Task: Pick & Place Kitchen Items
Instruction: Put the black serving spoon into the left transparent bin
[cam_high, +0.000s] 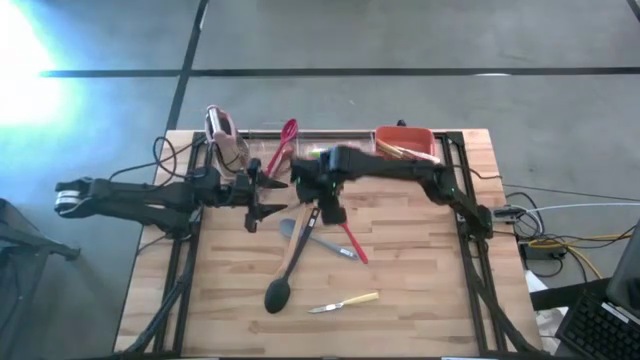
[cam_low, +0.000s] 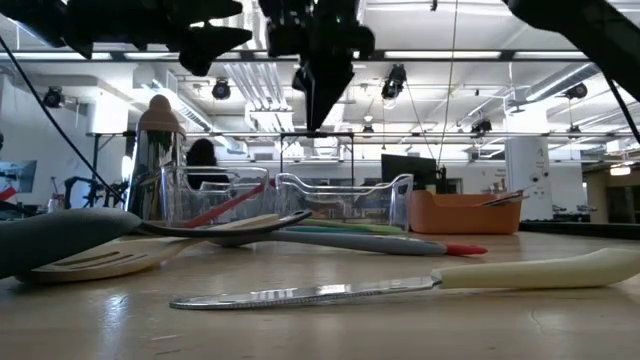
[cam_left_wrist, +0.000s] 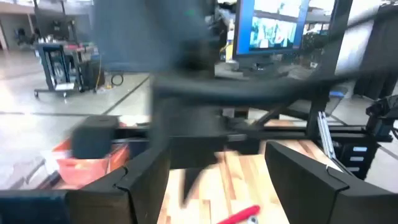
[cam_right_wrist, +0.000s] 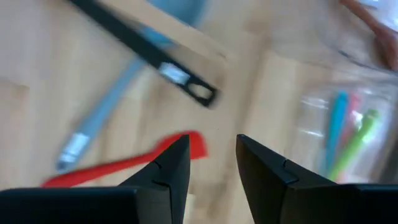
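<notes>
Several kitchen items lie in the middle of the table: a black ladle (cam_high: 279, 295), a wooden spatula (cam_low: 110, 260), a blue-grey spatula (cam_high: 322, 243), a red spatula (cam_high: 353, 244) and a pale-handled knife (cam_high: 345, 301). My right gripper (cam_high: 330, 212) hangs above them, pointing down, open with nothing between its fingers (cam_right_wrist: 211, 162); the red spatula (cam_right_wrist: 118, 165) and the ladle's black handle (cam_right_wrist: 143, 46) lie below it. My left gripper (cam_high: 266, 192) is held level to the left of it, open and empty (cam_left_wrist: 211, 186).
A clear bin (cam_high: 300, 150) at the far edge holds blue, pink and green utensils (cam_right_wrist: 348, 134), and a pink spoon (cam_high: 285, 140) leans out of another clear bin to its left. A red-orange bin (cam_high: 405, 142) stands to its right, a pink-topped rack (cam_high: 222, 130) to its left.
</notes>
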